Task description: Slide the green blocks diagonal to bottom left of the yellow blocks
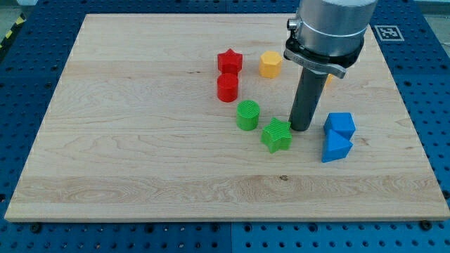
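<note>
A green cylinder [247, 114] and a green star [277, 135] lie near the board's middle, the star to the lower right of the cylinder. A yellow hexagon [270, 64] lies near the view's top. A second yellow block [328, 78] is mostly hidden behind the arm at its right. My tip [301, 128] rests on the board just right of the green star, touching or nearly touching its upper right edge.
A red star [229, 61] and a red cylinder [227, 88] lie left of the yellow hexagon. A blue cube [340, 125] and a blue triangular block [335, 148] lie right of my tip. The wooden board [126, 126] sits on a blue perforated table.
</note>
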Tool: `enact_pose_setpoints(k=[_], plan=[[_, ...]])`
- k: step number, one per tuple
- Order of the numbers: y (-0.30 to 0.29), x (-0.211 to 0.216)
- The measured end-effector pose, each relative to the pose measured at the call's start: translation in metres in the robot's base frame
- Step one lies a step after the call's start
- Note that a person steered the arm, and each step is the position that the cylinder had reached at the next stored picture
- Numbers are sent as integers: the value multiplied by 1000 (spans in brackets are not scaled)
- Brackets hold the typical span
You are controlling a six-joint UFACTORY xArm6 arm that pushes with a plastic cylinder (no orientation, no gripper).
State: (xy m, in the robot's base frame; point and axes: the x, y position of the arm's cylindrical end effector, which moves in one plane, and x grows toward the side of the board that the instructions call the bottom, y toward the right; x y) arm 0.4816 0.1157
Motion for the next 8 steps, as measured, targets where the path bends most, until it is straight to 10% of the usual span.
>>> enact_pose_setpoints(k=[3, 8], plan=[[48, 0], [-43, 2]])
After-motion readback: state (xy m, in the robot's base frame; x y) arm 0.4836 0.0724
